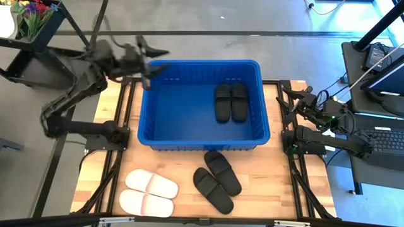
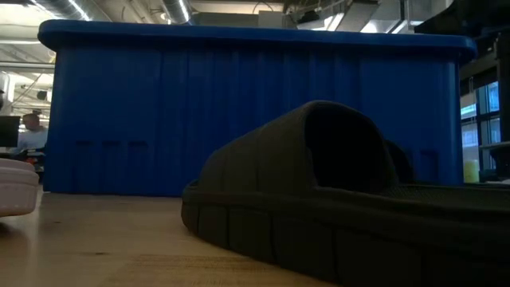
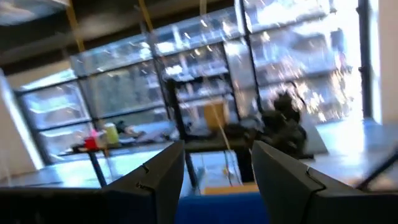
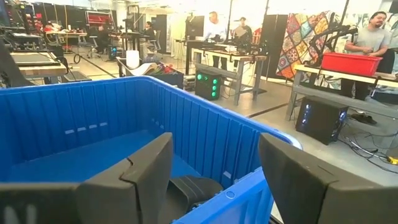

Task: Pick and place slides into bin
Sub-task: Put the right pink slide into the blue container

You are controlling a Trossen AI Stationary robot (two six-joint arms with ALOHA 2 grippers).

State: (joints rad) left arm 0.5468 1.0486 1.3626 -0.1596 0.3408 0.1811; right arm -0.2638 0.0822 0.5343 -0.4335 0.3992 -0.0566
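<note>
Currently two black slides point(image 1: 230, 103) lie side by side inside the blue bin point(image 1: 146, 126), toward its right end. Four remain on the wooden table point(image 1: 265, 183): a black pair point(image 1: 216, 180) just in front of the bin's near wall, and a pinkish-white pair point(image 1: 148, 193) further left.

Left gripper point(image 1: 146, 68) hovers over the bin's back-left corner, raised, fingers spread wide and empty. Every slide on the table sits well apart from it, across the bin on the near side. Right gripper point(image 1: 285, 101) waits just outside the bin's right wall, fingers apart, holding nothing; the binned pair lies just beyond that wall from it.

Step in hand, by my reading: between placements, one pair in, next pick not begun. The next move calls for the left arm to clear the rim, come round to the near side, and descend onto a strap.

Left wrist view points out into the room, showing only its spread fingers point(image 3: 155, 180) and a sliver of blue rim. Right wrist view looks into the bin past its fingers point(image 4: 149, 168) and catches a black slide point(image 4: 193, 190) below, plus people at benches beyond. Low view alone shows a black slide point(image 2: 335, 199) up close, strap arched, against the bin wall, with a pale slide's edge point(image 2: 17, 187) to one side.
</note>
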